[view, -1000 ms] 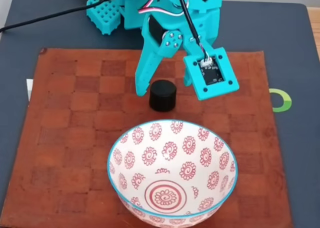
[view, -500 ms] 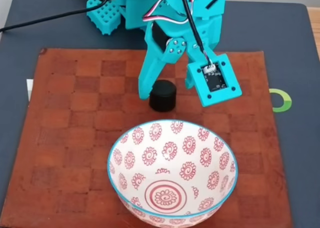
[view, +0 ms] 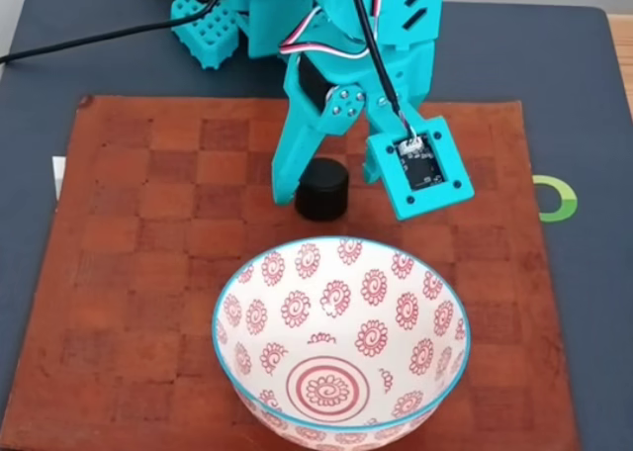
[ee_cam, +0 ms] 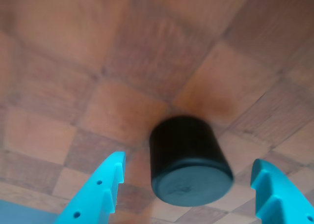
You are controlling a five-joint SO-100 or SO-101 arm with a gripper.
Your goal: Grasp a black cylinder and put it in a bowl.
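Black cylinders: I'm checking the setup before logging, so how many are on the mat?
1. The black cylinder stands upright on the checkered mat, behind the bowl, between the open tool's fingers.

The black cylinder [ee_cam: 189, 162] stands on a brown checkered mat [ee_cam: 122, 62]. The turquoise gripper [ee_cam: 191, 184] is spread wide, one finger on each side, neither touching it.

The black cylinder [view: 321, 189] stands on the mat [view: 138, 273] behind the bowl [view: 341, 342].
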